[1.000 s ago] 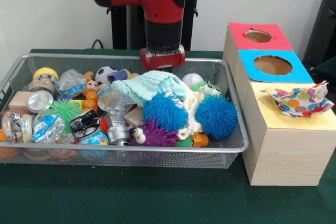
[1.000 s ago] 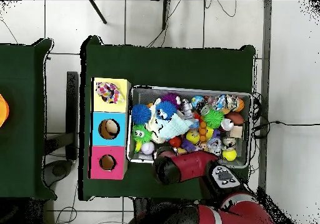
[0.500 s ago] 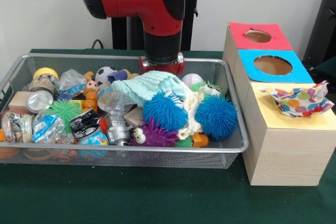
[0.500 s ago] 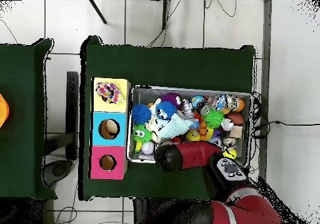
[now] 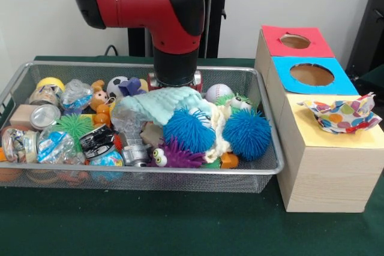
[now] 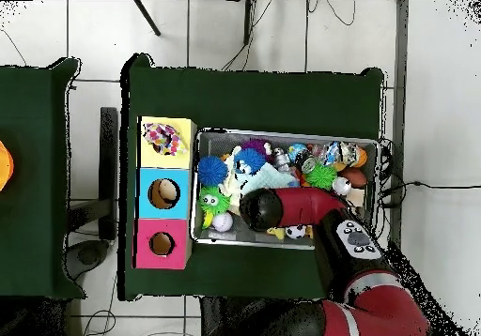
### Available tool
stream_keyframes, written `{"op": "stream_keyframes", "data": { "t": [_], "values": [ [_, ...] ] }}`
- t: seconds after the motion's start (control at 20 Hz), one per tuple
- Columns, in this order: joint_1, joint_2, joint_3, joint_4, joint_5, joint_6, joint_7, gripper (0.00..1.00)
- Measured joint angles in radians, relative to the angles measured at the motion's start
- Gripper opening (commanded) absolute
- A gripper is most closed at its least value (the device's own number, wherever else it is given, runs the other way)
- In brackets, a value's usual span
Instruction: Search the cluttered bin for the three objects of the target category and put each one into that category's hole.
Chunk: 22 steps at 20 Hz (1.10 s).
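Front view: arm [image 5: 175, 40] low over mint cloth [image 5: 165, 101] in wire bin [image 5: 258, 169]; jaws hidden, state unclear.

Claw hidden behind the mint cloth [image 5: 171, 101] in front — under the arm [image 6: 291, 206] overhead, arm cut off at top edge, bin [image 5: 144, 175] left corner cropped
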Motion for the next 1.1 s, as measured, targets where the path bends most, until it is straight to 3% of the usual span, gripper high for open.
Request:
{"op": "stream_keyframes", "data": {
  "t": [0.45, 1.1],
  "values": [
    [0.021, 0.070, 0.025, -0.187, 0.007, 0.194, 0.000, 0.00],
    [0.050, 0.146, 0.056, -0.377, 0.004, 0.478, 0.000, 0.00]
  ]
}}
